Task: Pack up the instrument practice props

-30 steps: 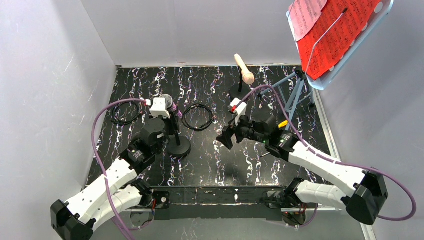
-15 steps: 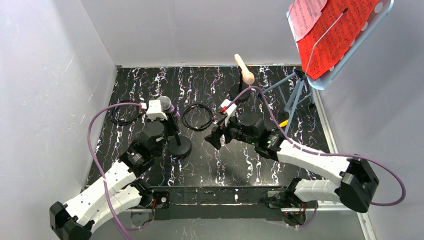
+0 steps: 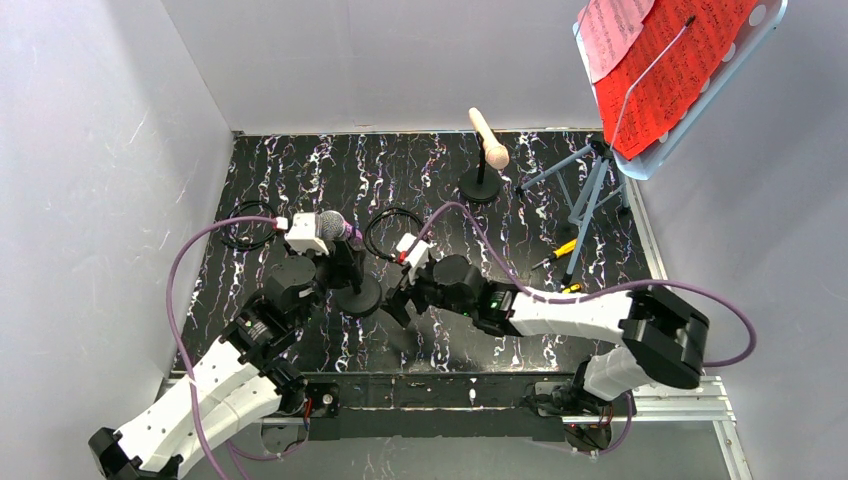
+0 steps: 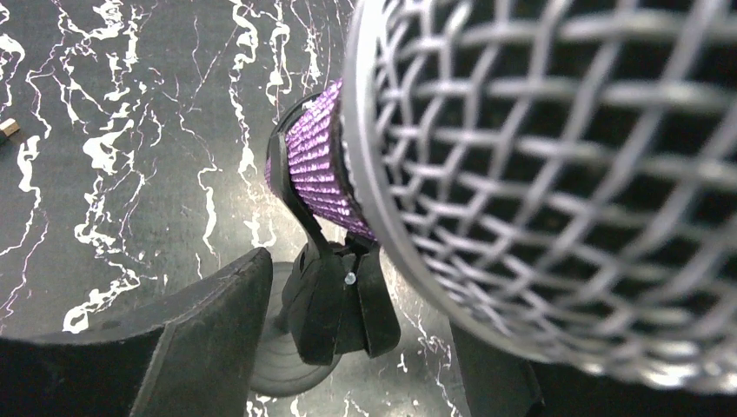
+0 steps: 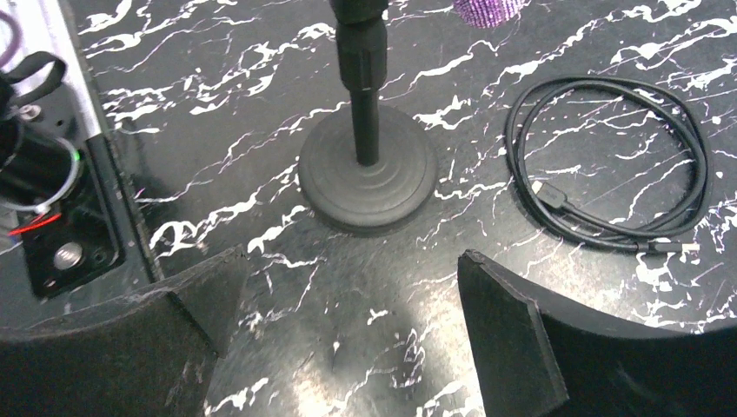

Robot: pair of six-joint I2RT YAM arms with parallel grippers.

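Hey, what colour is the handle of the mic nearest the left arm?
Glittery purple handle, under a silver grille; clearest in the left wrist view.

The table (image 3: 300,160) is black with white and purple veins. The near microphone (image 4: 322,174) has a purple glitter body and a silver mesh grille (image 4: 556,174). Its mic post (image 5: 368,178) is black. The far microphone (image 3: 489,138) is cream. At the far right, the red sheet-music page (image 3: 670,80) and the pink page (image 3: 610,30) carry dark print.

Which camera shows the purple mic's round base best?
Right wrist: the round base lies close, its full rim in view. Top external shows it small and distant; left wrist catches only a blurred edge below the clip.
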